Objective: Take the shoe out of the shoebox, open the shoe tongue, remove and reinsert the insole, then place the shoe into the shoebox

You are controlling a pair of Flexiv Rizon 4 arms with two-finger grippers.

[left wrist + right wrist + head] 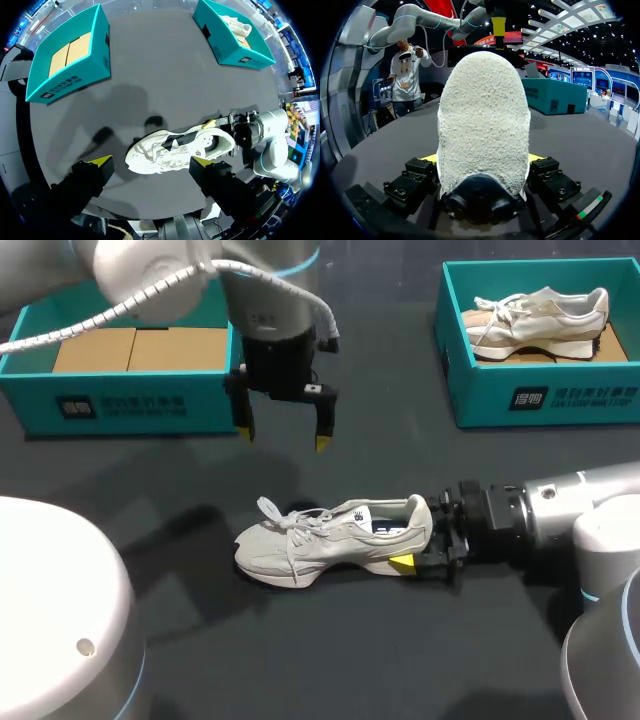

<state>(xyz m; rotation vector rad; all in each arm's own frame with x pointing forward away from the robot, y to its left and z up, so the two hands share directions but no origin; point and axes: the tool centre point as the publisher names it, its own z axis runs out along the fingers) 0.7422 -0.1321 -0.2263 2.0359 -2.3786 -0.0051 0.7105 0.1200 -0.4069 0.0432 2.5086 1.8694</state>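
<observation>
On tabletop, right pincer clamps heel of shoe, steadying it (likely for tongue work); left pincer hangs above laces, fingers spread, holding nothing.

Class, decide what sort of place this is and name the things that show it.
Probably a robot test bench for shoe packing: a dark table with two teal shoeboxes, and the right gripper shut on a pale shoe.

A pale shoe is shown on the table, heel gripped by the right jaws. The left jaws are held open above.
</observation>
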